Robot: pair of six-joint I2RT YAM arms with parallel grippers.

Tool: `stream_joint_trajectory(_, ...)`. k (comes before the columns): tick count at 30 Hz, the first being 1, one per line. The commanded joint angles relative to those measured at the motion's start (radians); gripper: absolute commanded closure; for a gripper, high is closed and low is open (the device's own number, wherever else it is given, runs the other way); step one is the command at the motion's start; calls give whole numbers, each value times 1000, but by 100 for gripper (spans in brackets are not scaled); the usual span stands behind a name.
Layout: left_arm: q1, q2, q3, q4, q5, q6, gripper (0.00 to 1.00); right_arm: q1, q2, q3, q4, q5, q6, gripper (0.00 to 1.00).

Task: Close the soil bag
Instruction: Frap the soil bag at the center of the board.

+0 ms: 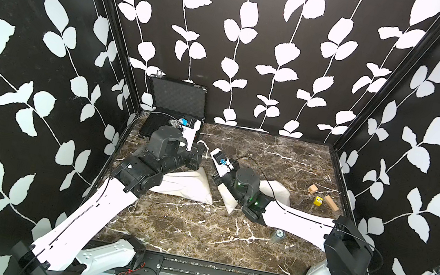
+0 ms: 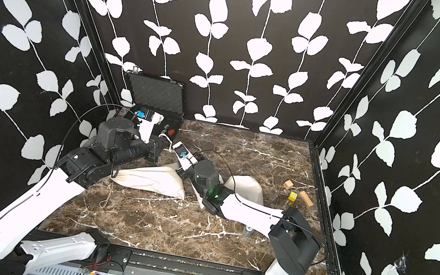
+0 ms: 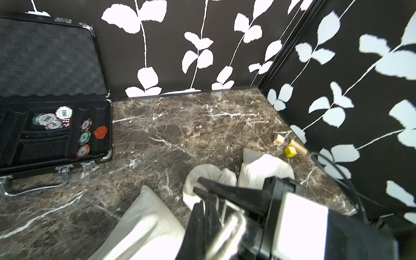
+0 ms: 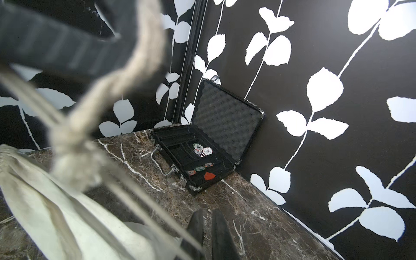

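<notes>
**Operator:** Which step am I on?

**Spotter:** You're at the cinch. The soil bag (image 3: 265, 168) lies on the bench (image 1: 196, 232), well apart from the case (image 4: 225, 119), with its gathered mouth turned toward the case. Your left pincer (image 1: 201, 151), just beside the case, is clamped tight, apparently on the knotted drawstring (image 4: 74, 126).

**Operator:** And the right?

**Spotter:** Your right pincer (image 4: 208, 231) has its fingers drawn almost together. Thin strands cross them, but I cannot tell whether they pinch any.

**Operator:** What's next?

**Spotter:** I'd judge you must draw the cord toward the case while the bag is held in place. Pull along the cord's own line. A sideways tug would likely drag the bag rather than gather its neck.
</notes>
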Motion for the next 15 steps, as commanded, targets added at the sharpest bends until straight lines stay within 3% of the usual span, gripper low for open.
stream_joint_trajectory(1,65,-144,176,111,-159,51,100,-213,82,-150,-410,380,84,87)
stream_joint_trajectory(6,170,-133,167,108,-96,4,100,-303,82,-142,-505,324,185,87)
stream_joint_trajectory(12,390,-115,104,175,118,-153,100,-369,53,-149,-540,254,246,83)
stream_joint_trajectory(15,420,-116,69,196,156,-180,100,-392,46,-121,-569,228,257,81)
